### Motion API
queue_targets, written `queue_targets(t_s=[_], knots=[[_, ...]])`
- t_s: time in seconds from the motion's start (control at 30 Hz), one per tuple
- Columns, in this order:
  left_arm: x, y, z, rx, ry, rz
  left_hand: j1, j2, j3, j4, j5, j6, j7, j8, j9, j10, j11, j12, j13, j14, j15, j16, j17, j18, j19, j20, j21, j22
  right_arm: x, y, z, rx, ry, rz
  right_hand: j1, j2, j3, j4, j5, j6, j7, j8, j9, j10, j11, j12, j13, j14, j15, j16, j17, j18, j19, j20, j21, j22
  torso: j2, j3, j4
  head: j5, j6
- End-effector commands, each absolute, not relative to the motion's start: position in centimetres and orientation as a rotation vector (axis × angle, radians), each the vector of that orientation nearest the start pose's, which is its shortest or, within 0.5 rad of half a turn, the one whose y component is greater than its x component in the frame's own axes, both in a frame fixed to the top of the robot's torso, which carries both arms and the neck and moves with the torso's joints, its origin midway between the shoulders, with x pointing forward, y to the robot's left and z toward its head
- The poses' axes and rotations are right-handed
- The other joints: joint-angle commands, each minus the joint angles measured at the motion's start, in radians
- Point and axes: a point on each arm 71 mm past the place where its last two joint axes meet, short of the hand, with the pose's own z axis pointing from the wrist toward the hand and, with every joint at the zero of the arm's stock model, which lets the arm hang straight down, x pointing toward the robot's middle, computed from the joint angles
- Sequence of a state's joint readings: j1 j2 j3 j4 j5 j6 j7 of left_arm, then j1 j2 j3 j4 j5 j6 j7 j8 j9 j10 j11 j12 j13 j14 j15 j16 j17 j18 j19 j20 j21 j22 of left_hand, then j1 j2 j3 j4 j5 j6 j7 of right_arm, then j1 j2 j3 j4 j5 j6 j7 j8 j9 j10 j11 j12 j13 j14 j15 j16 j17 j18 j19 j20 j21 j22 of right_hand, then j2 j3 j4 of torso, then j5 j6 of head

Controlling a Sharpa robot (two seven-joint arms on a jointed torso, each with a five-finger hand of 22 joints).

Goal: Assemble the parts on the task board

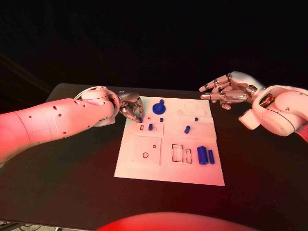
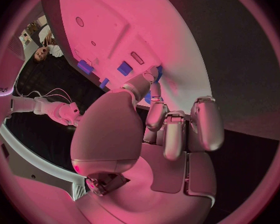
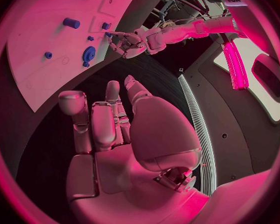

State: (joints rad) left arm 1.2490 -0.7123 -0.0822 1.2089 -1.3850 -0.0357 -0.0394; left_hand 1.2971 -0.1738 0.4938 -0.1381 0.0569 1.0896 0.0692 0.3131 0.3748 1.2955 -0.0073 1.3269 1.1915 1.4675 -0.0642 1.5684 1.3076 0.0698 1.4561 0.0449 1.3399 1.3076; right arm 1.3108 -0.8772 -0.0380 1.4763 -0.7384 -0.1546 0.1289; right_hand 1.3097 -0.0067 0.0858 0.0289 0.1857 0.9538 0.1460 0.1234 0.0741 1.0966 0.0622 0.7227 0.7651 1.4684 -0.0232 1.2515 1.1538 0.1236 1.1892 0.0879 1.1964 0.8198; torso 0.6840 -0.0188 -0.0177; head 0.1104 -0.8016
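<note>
The white task board (image 1: 169, 166) lies in the middle of the black table. My left hand (image 1: 130, 108) reaches over the board's far left corner. There its thumb and a finger pinch a small blue peg (image 1: 141, 120), whose blue shows between the fingertips (image 2: 157, 73) in the left wrist view. A round blue part (image 1: 159, 104) stands just right of that hand. Small blue pegs (image 1: 187, 129) are scattered mid-board, and two blue cylinders (image 1: 206, 155) lie near the board's right edge. My right hand (image 1: 227, 91) hovers off the board's far right corner, fingers apart and holding nothing.
The board has several shallow recesses, among them a round one (image 1: 193, 106) at the far right and slots (image 1: 177, 153) near the cylinders. Bare black table (image 1: 70, 168) surrounds the board on all sides. The right wrist view shows the left hand (image 3: 124, 44) at the board's edge.
</note>
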Motion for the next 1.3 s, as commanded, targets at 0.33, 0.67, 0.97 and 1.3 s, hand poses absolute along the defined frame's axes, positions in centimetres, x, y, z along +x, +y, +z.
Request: queue_targets(t_s=[0.33,0.67,0.97,1.3], knots=[[53.61,22.49,-21.42,0.179,1.979,-0.517,-0.026,0.003,-0.008,0.007,0.000,-0.035,0.003,-0.013,-0.004,-0.022,0.004,-0.009,-0.017,0.103,0.002,0.002,0.263,-0.010,0.004,0.002,-0.005,0.084,50.70,-22.28,-13.63,0.330,1.729,1.155,0.001,0.005,-0.006,0.002,-0.003,0.005,0.002,0.003,-0.002,0.000,-0.004,-0.007,-0.001,0.014,0.005,-0.004,-0.001,0.015,-0.008,0.002,-0.005,-0.001,0.000,0.0004,-0.0005,0.001,0.000],[53.68,22.23,-21.55,0.178,1.994,-0.520,-0.032,0.011,-0.004,0.014,0.000,-0.052,0.008,-0.030,-0.014,-0.027,0.007,-0.013,-0.022,0.103,0.005,0.002,0.263,-0.011,0.004,0.004,-0.005,0.085,50.68,-22.25,-13.63,0.330,1.729,1.156,0.001,0.005,-0.006,0.002,-0.003,0.005,0.002,0.003,-0.002,0.000,-0.004,-0.007,-0.001,0.014,0.005,-0.004,-0.001,0.015,-0.008,0.002,-0.005,-0.001,0.000,0.0007,-0.0011,0.001,-0.001],[53.67,22.13,-21.61,0.180,2.001,-0.520,-0.036,0.011,-0.005,0.017,0.000,-0.046,0.008,-0.031,-0.016,-0.020,0.008,-0.008,-0.015,0.103,0.006,0.002,0.263,-0.011,0.006,0.005,-0.003,0.088,50.67,-22.28,-13.64,0.330,1.730,1.156,0.003,0.006,-0.006,0.002,-0.003,0.005,0.002,0.004,-0.002,0.000,-0.004,-0.007,-0.003,0.013,0.005,-0.007,-0.002,0.015,-0.008,0.002,-0.007,-0.003,0.000,0.0007,-0.0008,0.000,-0.001],[53.61,22.23,-21.52,0.167,1.992,-0.528,-0.034,0.010,-0.008,0.016,0.000,-0.016,0.001,-0.019,-0.013,-0.016,0.005,-0.004,-0.011,0.103,0.005,0.002,0.263,-0.012,0.009,0.005,0.001,0.093,50.67,-22.26,-13.63,0.330,1.729,1.156,0.003,0.006,-0.006,0.002,-0.003,0.005,0.002,0.004,-0.002,0.000,-0.004,-0.007,-0.003,0.013,0.005,-0.007,-0.002,0.015,-0.008,0.002,-0.007,-0.003,0.000,-0.0001,-0.0002,0.000,0.000]])
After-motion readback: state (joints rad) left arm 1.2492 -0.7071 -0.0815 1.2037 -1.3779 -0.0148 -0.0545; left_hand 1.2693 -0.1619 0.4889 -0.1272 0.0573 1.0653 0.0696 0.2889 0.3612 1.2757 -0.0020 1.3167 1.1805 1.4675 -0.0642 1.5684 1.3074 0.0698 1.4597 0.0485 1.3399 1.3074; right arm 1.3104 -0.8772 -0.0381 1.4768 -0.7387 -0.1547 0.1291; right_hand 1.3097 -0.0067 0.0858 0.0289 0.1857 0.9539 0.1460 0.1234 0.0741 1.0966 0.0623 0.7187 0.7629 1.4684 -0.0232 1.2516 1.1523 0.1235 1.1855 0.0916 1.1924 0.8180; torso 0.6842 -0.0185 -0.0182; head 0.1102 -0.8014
